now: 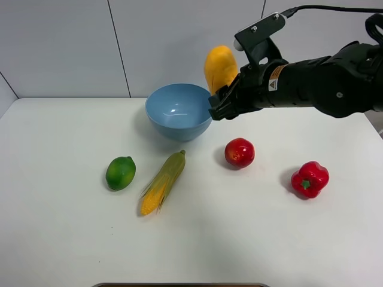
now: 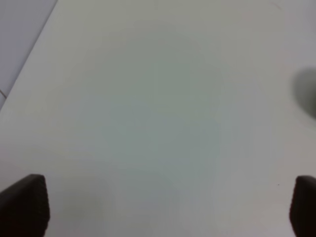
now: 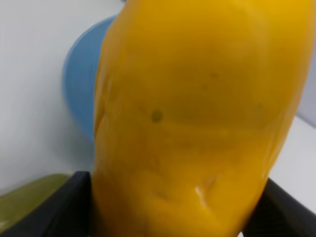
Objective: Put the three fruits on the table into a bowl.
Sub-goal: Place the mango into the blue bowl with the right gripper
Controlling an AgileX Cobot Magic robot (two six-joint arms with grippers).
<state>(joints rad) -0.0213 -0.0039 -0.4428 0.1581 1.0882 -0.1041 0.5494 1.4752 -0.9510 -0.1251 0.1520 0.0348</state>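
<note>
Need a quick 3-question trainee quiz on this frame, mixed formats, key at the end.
1. True or false: the right fingers hold the mango off the table.
2. Which lies closest to the lime? A corn, B pepper, C apple.
3. Fill in: ___ of the three fruits lie on the table.
Key: 1 true; 2 A; 3 two.
</note>
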